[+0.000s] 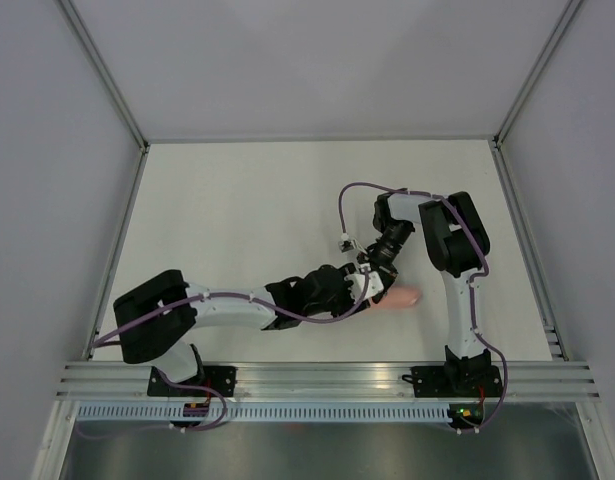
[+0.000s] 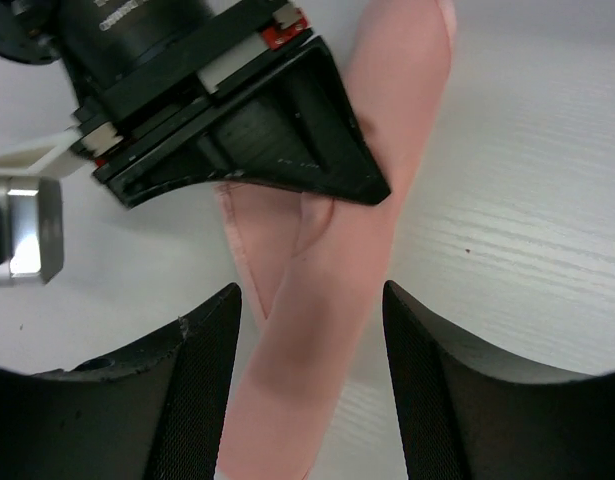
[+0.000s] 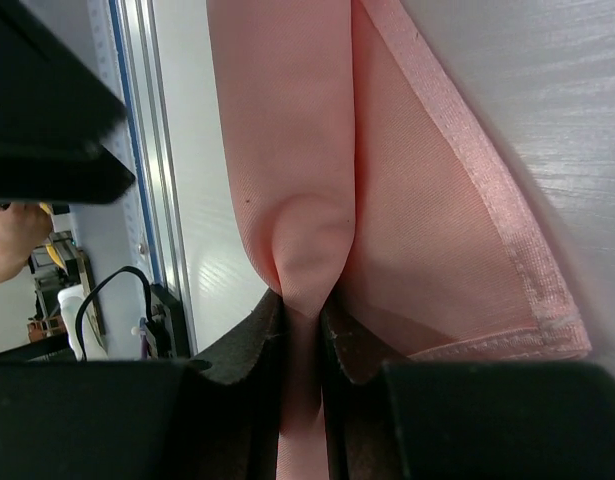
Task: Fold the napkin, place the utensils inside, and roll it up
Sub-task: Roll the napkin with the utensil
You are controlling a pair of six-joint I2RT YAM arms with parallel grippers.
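white tabletop (image 1: pixel 237 220) is filling the booth between plain grey walls, and both arms are meeting over it at about four o'clock from its centre, close to the near rail. the napkin (image 2: pixel 387 150) is lying there as a long narrow pink strip on the table, one rounded end poking out toward three o'clock of the two heads. the right gripper (image 3: pixel 301 312) is clenching a bunched fold of the cloth, its fingers (image 3: pixel 249 345) pressing tight with the pink squeezed between them and a hemmed edge lying loose beside. the left gripper (image 2: pixel 309 300) is hovering spread apart, its jaws straddling the strip without visibly touching it. no utensils are showing; whether any are wrapped inside i cannot tell. my worry is that the right claw is gripping only a pucker of one layer, so a pull could be dragging the roll open or sliding the whole strip. the heads are also sitting very close, so a hurried closing by the left could be knocking the right.
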